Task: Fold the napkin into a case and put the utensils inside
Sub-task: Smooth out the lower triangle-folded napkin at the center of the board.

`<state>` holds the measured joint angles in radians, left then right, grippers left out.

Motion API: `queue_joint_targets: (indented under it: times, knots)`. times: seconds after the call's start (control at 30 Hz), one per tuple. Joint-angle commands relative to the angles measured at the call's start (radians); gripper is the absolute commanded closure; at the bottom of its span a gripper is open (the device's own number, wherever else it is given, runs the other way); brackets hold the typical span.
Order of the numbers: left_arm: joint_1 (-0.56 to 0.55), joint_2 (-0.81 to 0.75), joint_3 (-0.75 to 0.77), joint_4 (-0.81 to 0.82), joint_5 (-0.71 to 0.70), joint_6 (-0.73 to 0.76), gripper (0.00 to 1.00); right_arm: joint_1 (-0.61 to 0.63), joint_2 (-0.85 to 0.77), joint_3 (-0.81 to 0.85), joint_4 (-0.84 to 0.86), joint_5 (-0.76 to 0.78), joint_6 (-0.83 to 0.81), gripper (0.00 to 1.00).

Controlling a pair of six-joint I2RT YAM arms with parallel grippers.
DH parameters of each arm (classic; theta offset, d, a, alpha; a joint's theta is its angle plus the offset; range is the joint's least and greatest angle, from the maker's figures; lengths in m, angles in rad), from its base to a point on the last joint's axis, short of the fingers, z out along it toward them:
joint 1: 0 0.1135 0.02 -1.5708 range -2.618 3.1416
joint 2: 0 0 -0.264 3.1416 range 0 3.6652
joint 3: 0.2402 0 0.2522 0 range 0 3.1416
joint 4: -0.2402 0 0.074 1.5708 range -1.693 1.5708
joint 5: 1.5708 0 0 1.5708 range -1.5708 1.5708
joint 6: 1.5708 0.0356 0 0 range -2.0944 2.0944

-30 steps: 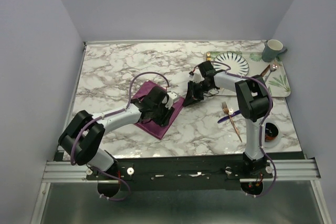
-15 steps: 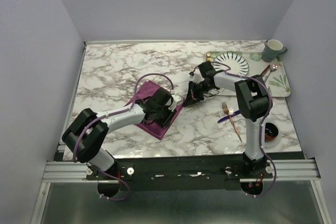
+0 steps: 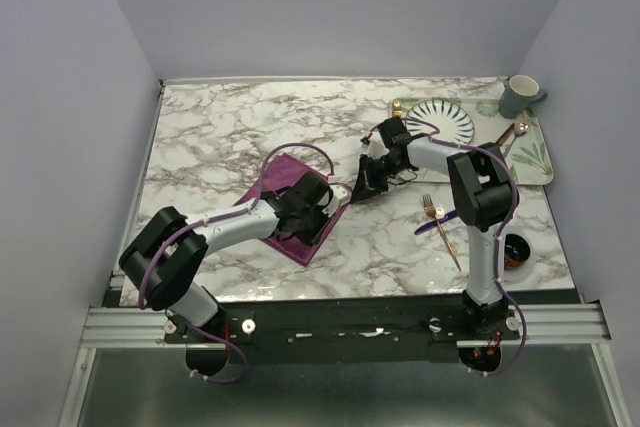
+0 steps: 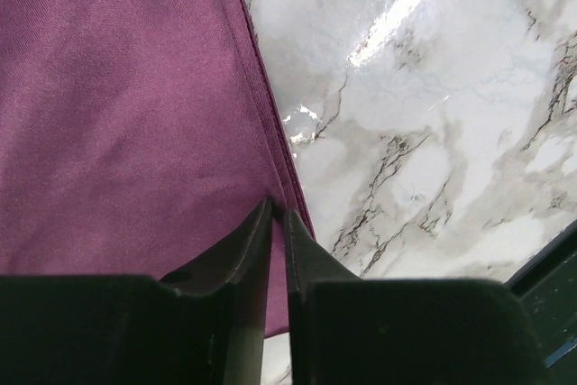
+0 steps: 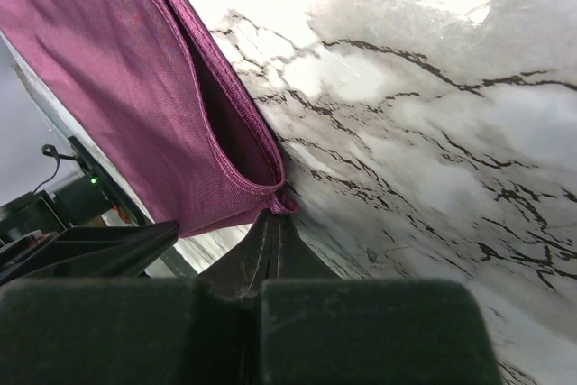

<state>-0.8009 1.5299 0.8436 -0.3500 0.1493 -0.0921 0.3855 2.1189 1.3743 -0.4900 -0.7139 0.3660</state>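
Cloth: the shiny plum-purple satin napkin (image 3: 292, 243) lies folded, left of centre on the white veined marble tabletop (image 3: 220, 127). It is set cornerwise to the near edge.
Fold state: in the right wrist view, layers show along the right-hand border with a pocket-like gap between them. In my judgement it is not yet the narrow case, and folding is the step in hand.
Left hand: the left hand (image 4: 278, 212) sits over the napkin's right border, towards the near end. Its fingers are drawn almost together, with the hemmed edge of the cloth running in between the tips, so it is pinched there.
Right hand: the right hand (image 5: 275, 215) is at the far right corner of the napkin. Its fingers are pressed tight together on the very tip of that corner.
Reason for hold: two grips on one border suggest the edge is to be lifted and carried over evenly. A single grip would let slippery satin sag or skew.
Utensils: the slim copper-coloured fork (image 3: 446, 235) and the dark blue knife (image 3: 436, 224) lie crossed on the tabletop to the right, well apart from the cloth and untouched by either hand. They are set clear, presumably to keep the folding area free until the case is ready.
Other items: a striped round plate (image 3: 440, 119) and a grey mug (image 3: 518, 95) stand at the far right. They have no part in this step.
Risk: the pinch on the corner tip is slight, so the cloth could slip out under tension.
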Motion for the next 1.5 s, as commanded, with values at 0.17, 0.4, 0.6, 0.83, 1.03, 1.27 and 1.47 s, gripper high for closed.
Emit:
queue_joint_targets:
  times: [0.17,0.4,0.6,0.83,1.03,1.27,1.47]
  knots:
    - [-0.011,-0.016,0.002,-0.047,-0.016,0.015,0.91,-0.002,0.036,-0.011,0.014,0.044,-0.004,0.99]
    - [-0.017,-0.028,0.003,-0.053,-0.011,0.008,0.95,-0.002,0.039,-0.011,0.013,0.050,-0.006,0.99]
    - [-0.020,-0.030,0.012,-0.067,-0.013,0.003,0.96,-0.004,0.039,-0.011,0.013,0.051,-0.004,0.99]
    - [-0.021,-0.019,0.031,-0.089,0.001,-0.006,0.97,-0.004,0.038,-0.007,0.013,0.053,-0.006,0.99]
    - [-0.021,-0.007,0.040,-0.101,0.001,-0.014,0.97,-0.004,0.038,-0.003,0.013,0.053,-0.007,0.99]
    - [-0.021,-0.004,0.052,-0.119,0.010,-0.021,0.97,-0.004,0.038,-0.001,0.011,0.053,-0.009,0.99]
    - [-0.021,0.022,0.066,-0.135,0.032,-0.028,0.97,-0.004,0.035,0.000,0.011,0.053,-0.010,0.99]
